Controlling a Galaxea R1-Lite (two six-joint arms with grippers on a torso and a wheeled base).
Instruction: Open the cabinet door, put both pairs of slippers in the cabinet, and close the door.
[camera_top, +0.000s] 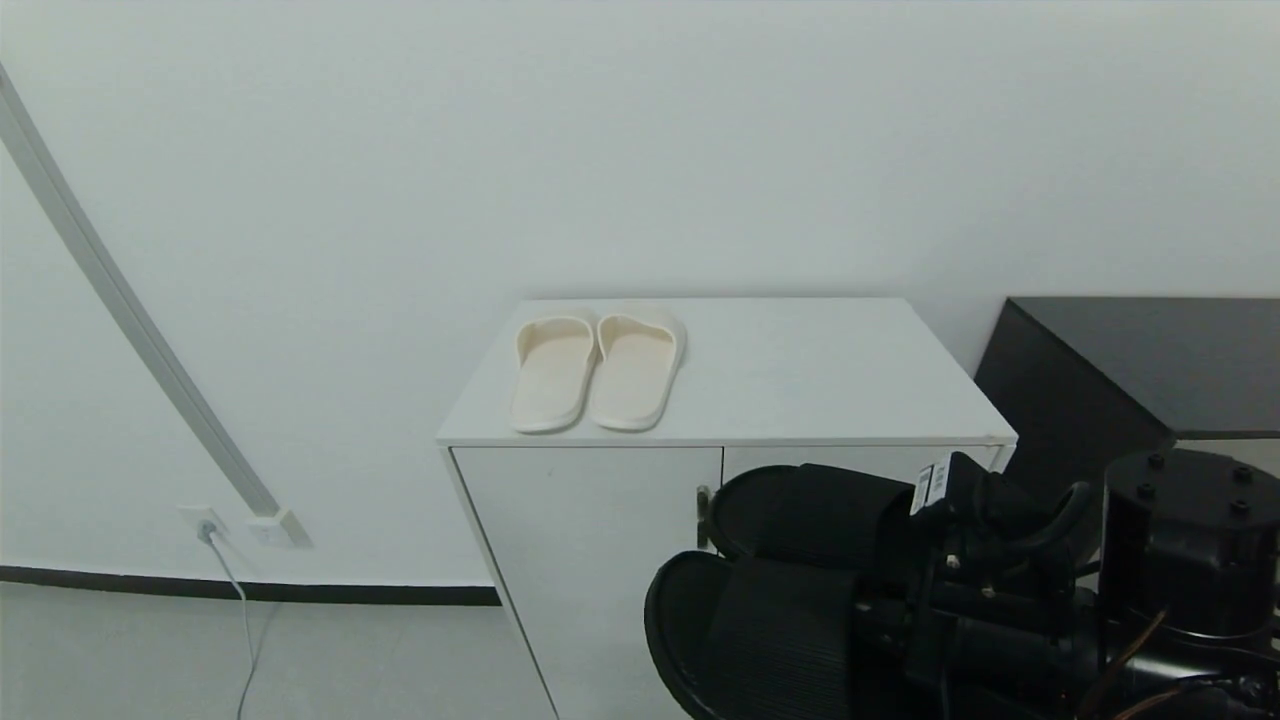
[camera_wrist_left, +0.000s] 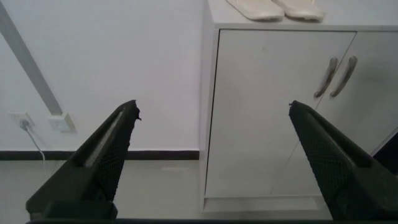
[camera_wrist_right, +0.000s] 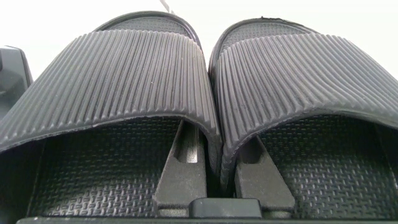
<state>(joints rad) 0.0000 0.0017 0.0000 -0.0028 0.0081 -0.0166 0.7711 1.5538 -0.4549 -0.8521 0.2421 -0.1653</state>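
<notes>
A pair of cream slippers (camera_top: 597, 370) (camera_wrist_left: 277, 9) lies side by side on the left part of the white cabinet's top (camera_top: 820, 380). Both cabinet doors (camera_wrist_left: 267, 112) are closed, their two handles (camera_wrist_left: 336, 78) meeting at the middle. My right gripper (camera_wrist_right: 217, 177) is shut on a pair of black ribbed slippers (camera_top: 790, 560) (camera_wrist_right: 211, 81), one finger (camera_wrist_right: 183, 171) inside each, pinching their inner walls together. They hang in front of the right door. My left gripper (camera_wrist_left: 213, 109) is open and holds nothing, low down and facing the cabinet front from some distance.
A black table (camera_top: 1150, 370) stands right of the cabinet. On the wall to the left are a slanting grey conduit (camera_top: 120, 290) and a socket with a hanging cable (camera_top: 205, 522). Bare floor lies left of the cabinet.
</notes>
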